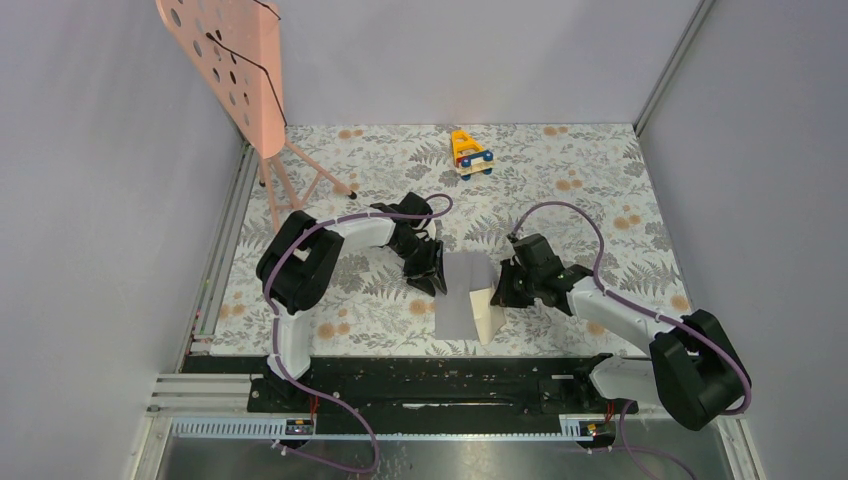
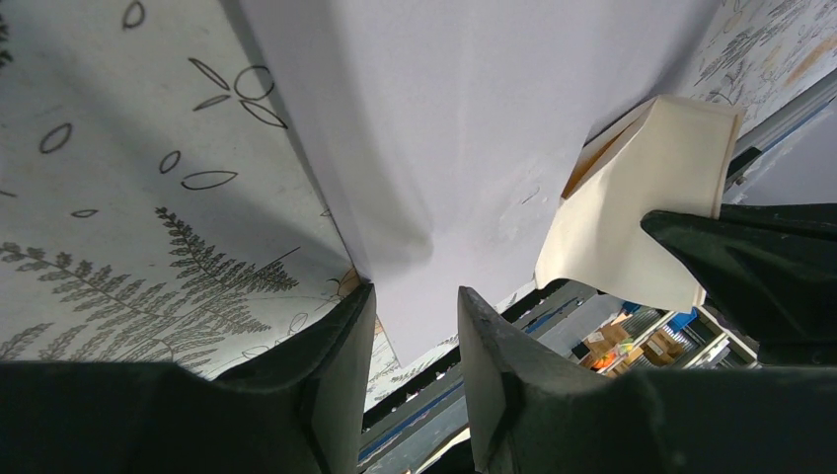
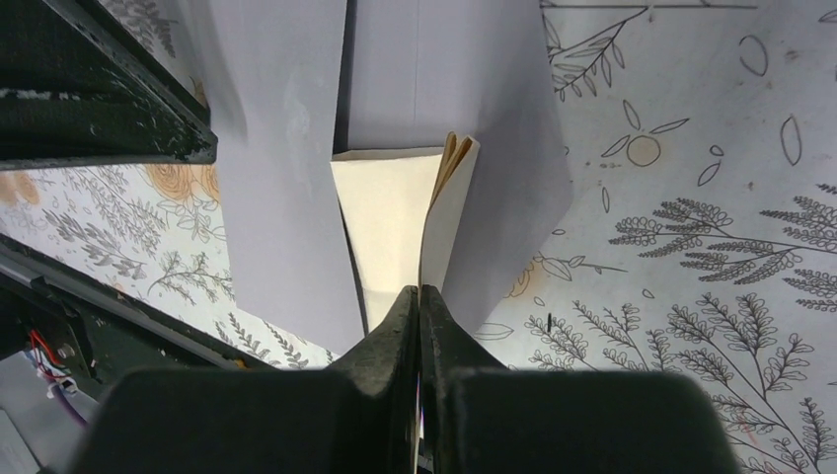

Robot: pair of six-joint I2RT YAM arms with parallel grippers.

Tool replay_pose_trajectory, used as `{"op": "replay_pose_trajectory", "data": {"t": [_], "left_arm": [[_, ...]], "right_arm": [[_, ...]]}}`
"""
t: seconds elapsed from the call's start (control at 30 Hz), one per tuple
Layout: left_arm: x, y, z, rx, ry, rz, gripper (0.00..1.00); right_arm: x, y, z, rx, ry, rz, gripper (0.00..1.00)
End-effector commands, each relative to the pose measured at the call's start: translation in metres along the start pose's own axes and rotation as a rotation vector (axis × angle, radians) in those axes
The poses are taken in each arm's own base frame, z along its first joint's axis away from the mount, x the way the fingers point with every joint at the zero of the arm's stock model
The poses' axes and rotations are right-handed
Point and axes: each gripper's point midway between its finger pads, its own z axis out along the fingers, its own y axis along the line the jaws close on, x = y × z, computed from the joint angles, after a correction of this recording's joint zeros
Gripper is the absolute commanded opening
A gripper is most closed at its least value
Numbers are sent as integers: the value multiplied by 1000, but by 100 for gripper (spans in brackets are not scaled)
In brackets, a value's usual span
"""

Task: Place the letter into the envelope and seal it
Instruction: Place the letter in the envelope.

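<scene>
The grey-lilac envelope (image 1: 460, 285) lies flat on the floral table, mid-way between both arms. The letter (image 1: 487, 312), a cream folded sheet, stands tilted over the envelope's right part. My right gripper (image 3: 419, 293) is shut on the letter's (image 3: 390, 207) right edge, with the envelope (image 3: 286, 197) under and beyond it. My left gripper (image 2: 415, 296) is open, its fingertips at the left edge of the envelope (image 2: 464, 128), nothing pinched between them. In the left wrist view the letter (image 2: 642, 207) sits at the right, with a dark finger of the right gripper (image 2: 760, 267) on it.
A pink perforated stand (image 1: 225, 60) rises at the back left. A yellow and blue toy (image 1: 470, 152) sits at the back centre. A black rail (image 1: 430, 375) runs along the table's near edge. Grey walls close in both sides.
</scene>
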Motion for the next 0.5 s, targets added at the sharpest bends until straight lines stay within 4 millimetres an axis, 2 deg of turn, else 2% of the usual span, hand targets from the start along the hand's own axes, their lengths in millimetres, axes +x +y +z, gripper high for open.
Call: {"op": "replay_pose_trajectory", "data": {"t": [0.0, 0.47], "left_arm": [[-8, -8, 2, 34, -20, 43, 37], [-6, -11, 2, 46, -13, 46, 37]], "right_arm": [[-32, 18, -6, -36, -95, 15, 0], [-50, 33, 7, -90, -116, 27, 0]]}}
